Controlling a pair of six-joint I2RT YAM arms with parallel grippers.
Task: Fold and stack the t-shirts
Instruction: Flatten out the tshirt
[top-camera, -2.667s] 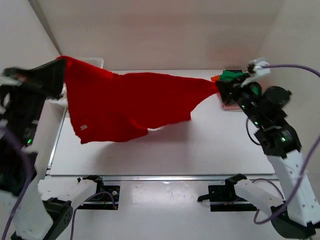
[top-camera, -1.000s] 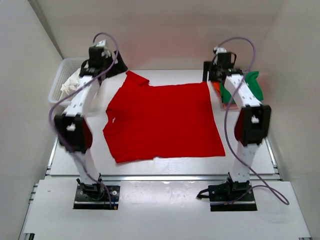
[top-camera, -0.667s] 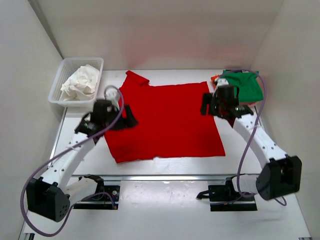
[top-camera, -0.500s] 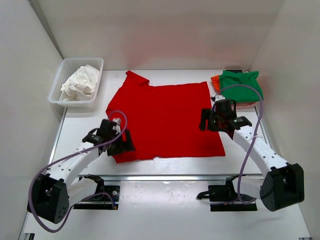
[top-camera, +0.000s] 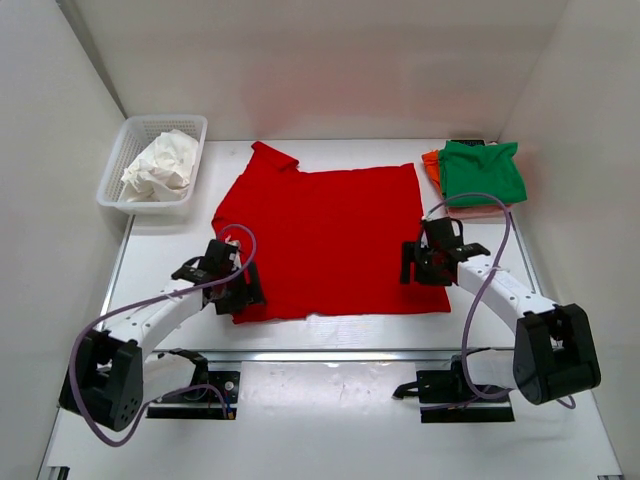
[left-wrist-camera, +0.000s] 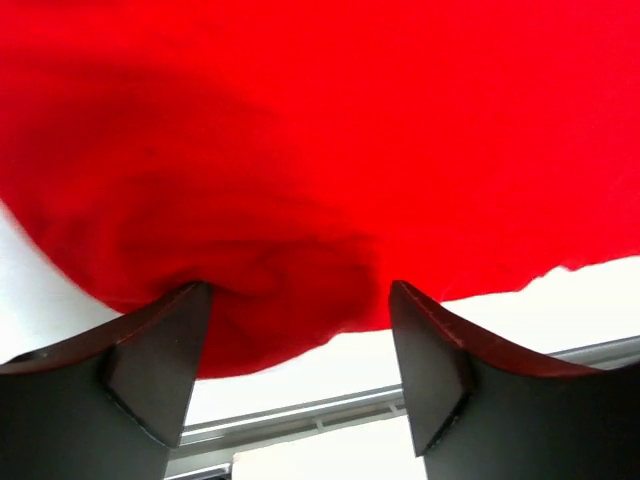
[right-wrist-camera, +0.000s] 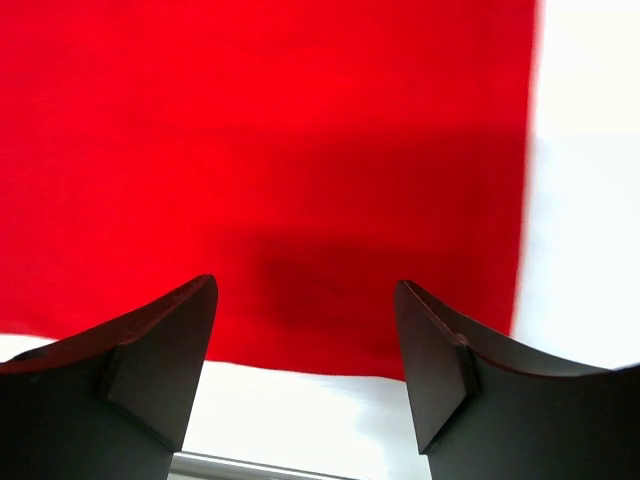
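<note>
Bright red cloth t-shirt (top-camera: 325, 240) spread flat mid table (top-camera: 150, 250); folded green shirt (top-camera: 482, 172) atop folded orange shirt (top-camera: 431, 160), far right corner.

your left gripper (left-wrist-camera: 300, 300) and right gripper (right-wrist-camera: 305, 290) both sit low toward the near side, well apart, jaws spread.

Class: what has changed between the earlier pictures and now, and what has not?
The red t-shirt, earlier stretched in the air between both arms, was let go and lies flat. The left gripper and right gripper drew back from its far edge to its near corners, jaws open. The folded stack and basket stayed put.
</note>
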